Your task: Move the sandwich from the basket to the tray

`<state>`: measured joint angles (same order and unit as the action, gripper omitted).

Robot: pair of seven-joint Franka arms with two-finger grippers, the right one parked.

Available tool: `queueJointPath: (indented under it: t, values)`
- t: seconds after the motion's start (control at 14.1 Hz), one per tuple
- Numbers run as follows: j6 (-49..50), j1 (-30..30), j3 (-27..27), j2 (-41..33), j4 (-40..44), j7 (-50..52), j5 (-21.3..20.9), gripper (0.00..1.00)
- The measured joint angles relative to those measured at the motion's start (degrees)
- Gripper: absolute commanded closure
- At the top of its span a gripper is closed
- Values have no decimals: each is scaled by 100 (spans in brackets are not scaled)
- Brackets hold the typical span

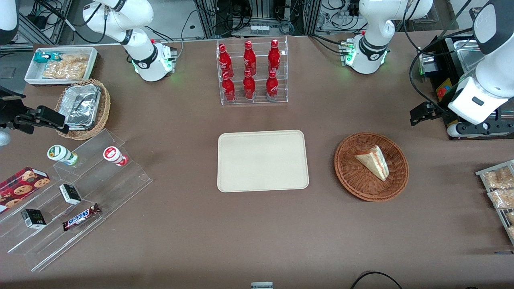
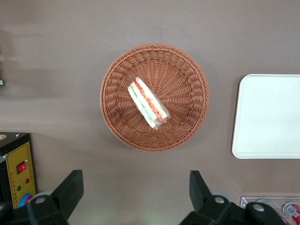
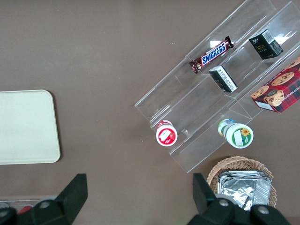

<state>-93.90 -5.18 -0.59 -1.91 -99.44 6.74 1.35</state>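
One sandwich (image 1: 374, 161) in one basket (image 1: 371, 166), one tray (image 1: 263, 160), gripper (image 2: 136, 192) spread above.

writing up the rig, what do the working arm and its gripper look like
The working arm has glossy white rounded shells with black joint bands, black cables trailing off it and a green light on its base. Its gripper is matte black, with two blocky wedge-shaped fingers and round screw bosses.
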Motion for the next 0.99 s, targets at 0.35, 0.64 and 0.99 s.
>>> queueJointPath:
  t: [0.35, 0.64, 0.99]
  values:
    - [0, -7, 2, 0, 0, -12, 0, 0]
    - [1, -16, 2, 14, -6, -12, 0, 0]
    - [0, -21, 2, 220, -51, -12, 0, 0]
